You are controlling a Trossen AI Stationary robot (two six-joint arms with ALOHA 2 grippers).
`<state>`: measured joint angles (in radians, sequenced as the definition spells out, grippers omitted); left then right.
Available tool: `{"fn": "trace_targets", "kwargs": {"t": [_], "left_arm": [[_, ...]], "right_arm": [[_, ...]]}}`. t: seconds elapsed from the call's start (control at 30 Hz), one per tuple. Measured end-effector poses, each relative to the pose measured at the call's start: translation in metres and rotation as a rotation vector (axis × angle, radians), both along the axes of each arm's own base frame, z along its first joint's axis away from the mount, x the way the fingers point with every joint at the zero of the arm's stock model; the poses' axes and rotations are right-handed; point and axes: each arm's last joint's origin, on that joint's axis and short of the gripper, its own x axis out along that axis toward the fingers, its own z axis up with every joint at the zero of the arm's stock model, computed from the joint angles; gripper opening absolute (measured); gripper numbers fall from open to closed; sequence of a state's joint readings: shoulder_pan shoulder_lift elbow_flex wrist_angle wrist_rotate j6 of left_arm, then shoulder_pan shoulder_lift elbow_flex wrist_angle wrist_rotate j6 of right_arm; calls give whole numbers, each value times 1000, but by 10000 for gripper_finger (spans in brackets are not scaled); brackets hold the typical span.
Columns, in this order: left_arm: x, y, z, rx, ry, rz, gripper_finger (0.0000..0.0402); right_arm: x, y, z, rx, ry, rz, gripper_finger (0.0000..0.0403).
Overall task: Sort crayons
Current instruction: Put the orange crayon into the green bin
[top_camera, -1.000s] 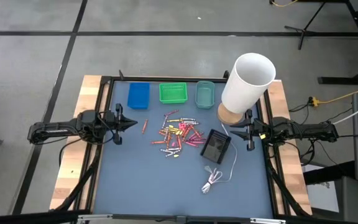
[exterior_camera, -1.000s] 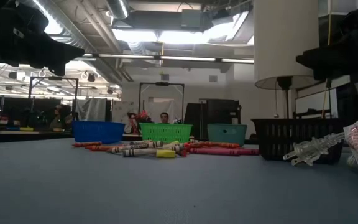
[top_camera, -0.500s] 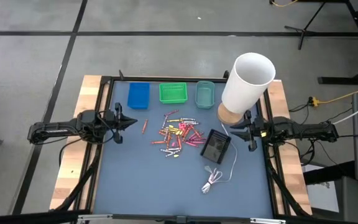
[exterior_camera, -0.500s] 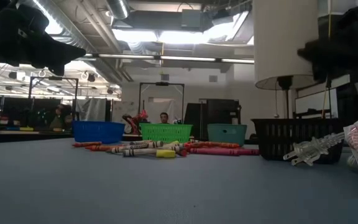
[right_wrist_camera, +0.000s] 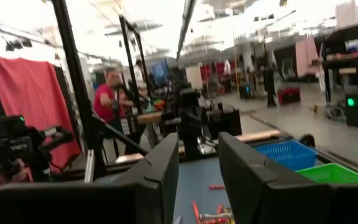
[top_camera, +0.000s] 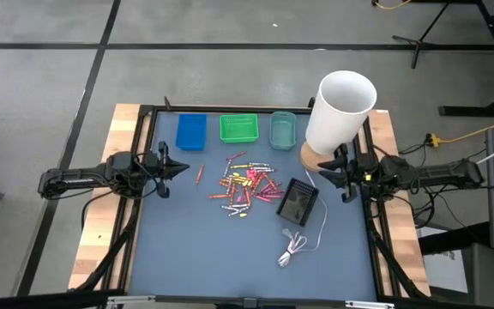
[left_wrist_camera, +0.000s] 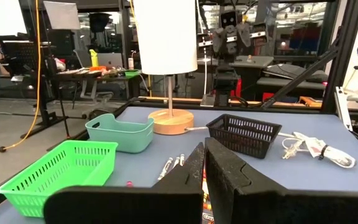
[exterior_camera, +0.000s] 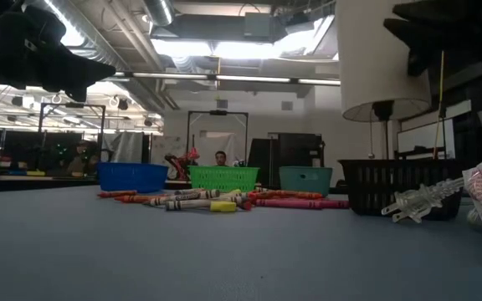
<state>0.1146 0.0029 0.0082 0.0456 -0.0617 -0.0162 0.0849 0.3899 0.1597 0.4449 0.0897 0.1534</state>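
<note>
While both arms hang level above the table's side edges, we list the pincers first, placing all by the crayons [top_camera: 247, 184]. Left gripper [top_camera: 181, 169]: fingers pressed together, clenched on nothing, tips pointing toward the heap from its left, well apart from it. Right gripper [top_camera: 326, 178]: fingers [right_wrist_camera: 160, 171] parted with a clear gap, grasping nothing, touching nothing, aimed at the heap from its right, beside the lamp's base.

Near side of the heap, we count one coiled white cable [top_camera: 295, 248] with its plug [exterior_camera: 417, 201].

Just right of the heap: one black basket [top_camera: 298, 202], upright.

The crayons themselves: one loose scatter at mid-table, too many and too overlapped for us to count; pink, red, orange and yellow show. One orange crayon [top_camera: 200, 175] lies apart on the left, between heap and left gripper.

Far side of the heap, in a row, we count three trays: one blue tray [top_camera: 191, 131], one green tray [top_camera: 239, 129], one teal tray [top_camera: 283, 130]. We see no crayon in any of them.

Far right of the heap: one lamp [top_camera: 340, 112] with a white shade on a round wooden base [left_wrist_camera: 170, 121].

Table [top_camera: 187, 249]: blue-grey top, black frame.

Beyond the table, the right wrist view shows a person in a red top [right_wrist_camera: 110, 98], blurred.
</note>
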Motion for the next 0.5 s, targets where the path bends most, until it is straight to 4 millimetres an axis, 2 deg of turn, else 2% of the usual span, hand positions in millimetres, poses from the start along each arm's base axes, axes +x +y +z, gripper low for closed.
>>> {"fn": "trace_targets", "kwargs": {"t": [0.17,0.33,0.5], "left_arm": [[0,0,0,0,0,0,0],[0,0,0,0,2,0,0],[0,0,0,0,2,0,0]], "right_arm": [[30,5,27,-24,76,73,111],[65,9,46,-37,187,134,111],[102,12,56,-40,347,116,142]]}}
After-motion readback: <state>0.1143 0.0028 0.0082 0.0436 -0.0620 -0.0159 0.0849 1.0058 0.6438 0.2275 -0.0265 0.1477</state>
